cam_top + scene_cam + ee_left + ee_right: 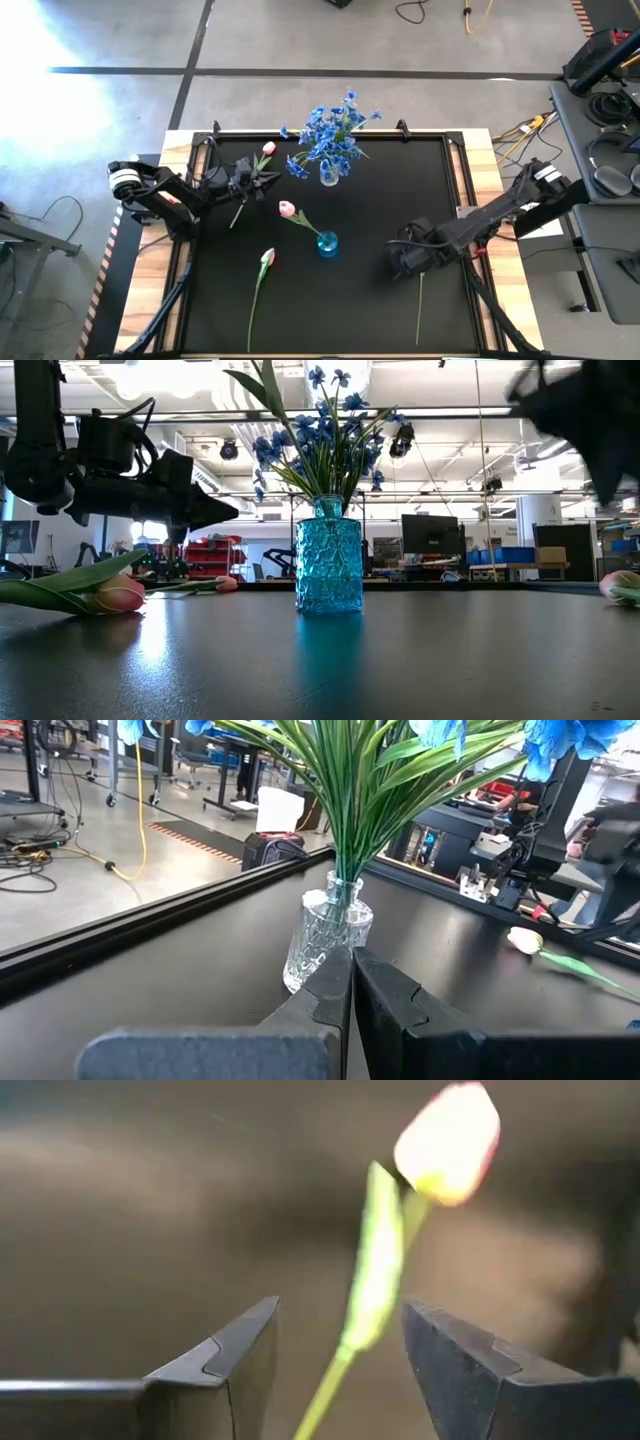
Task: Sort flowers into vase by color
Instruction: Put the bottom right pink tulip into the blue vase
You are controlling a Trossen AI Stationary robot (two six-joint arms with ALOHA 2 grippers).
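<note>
My left gripper (pixel 262 178) (pixel 351 952) is shut and empty, raised above the table and pointing at the clear glass vase (pixel 329 174) that holds the blue blossom sprays (pixel 330 130). One pink-white tulip (pixel 268 150) lies on the table beside it. My right gripper (pixel 402 262) (pixel 340 1302) is open above another tulip (pixel 447 1142). Its fingers show on either side of that green stem (pixel 418 310) without touching it. A third tulip (pixel 287 208) has its stem running to the small blue vase (pixel 327 243); whether the stem is inside, I cannot tell. Another tulip (pixel 267 257) lies flat.
The black mat is framed by a raised rail (pixel 300 133) with wooden edges (pixel 150 270) outside it. Bare mat lies between the two vases and the right arm. Beyond the right edge stands a desk with cables and gear (pixel 600 110).
</note>
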